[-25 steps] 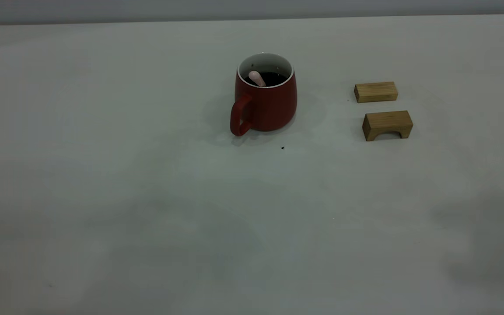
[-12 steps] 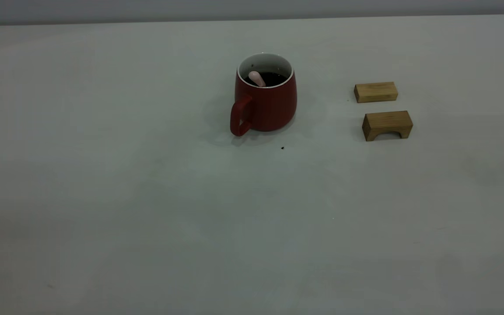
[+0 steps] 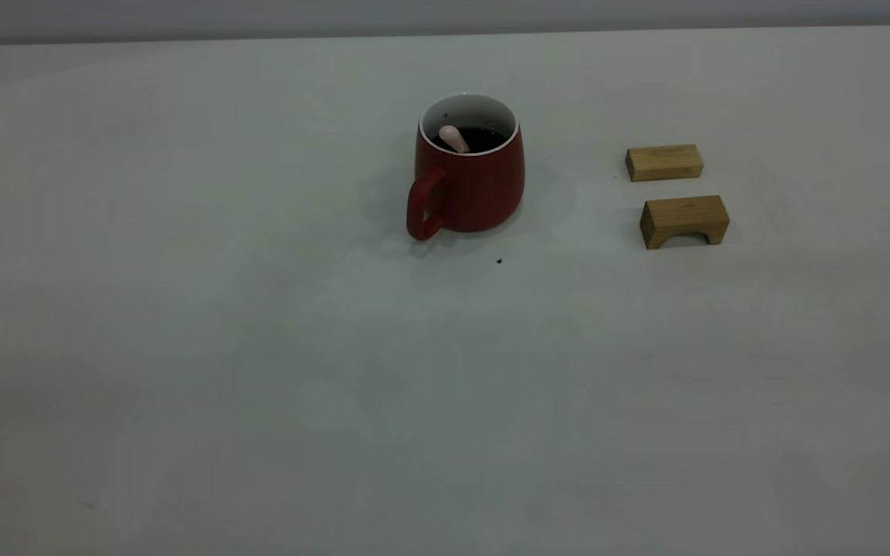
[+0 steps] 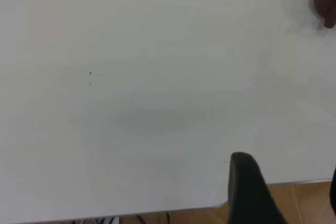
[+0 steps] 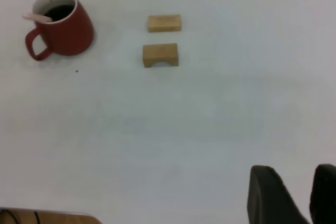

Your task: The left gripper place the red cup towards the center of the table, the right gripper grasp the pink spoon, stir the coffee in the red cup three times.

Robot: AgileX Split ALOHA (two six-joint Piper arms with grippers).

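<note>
The red cup [image 3: 468, 181] stands upright near the middle of the table [image 3: 259, 347], its handle toward the front left. Dark coffee [image 3: 484, 137] fills it. The pink spoon [image 3: 453, 139] leans inside, and its handle tip rests on the rim. No arm shows in the exterior view. In the right wrist view the red cup [image 5: 68, 30] and the pink spoon [image 5: 37, 18] lie far from my right gripper [image 5: 294, 167], which is open and empty. My left gripper [image 4: 289, 171] hangs open and empty over the table's edge. A sliver of the red cup [image 4: 326, 3] shows far off.
Two tan wooden blocks lie to the right of the cup: a flat one [image 3: 664, 162] and an arched one [image 3: 684, 220]. A tiny black speck [image 3: 499, 261] sits just in front of the cup. Brown floor shows past the table edge [image 4: 157, 211].
Faint shadows on the front of the table have faded. The cup, spoon and blocks have not moved.
</note>
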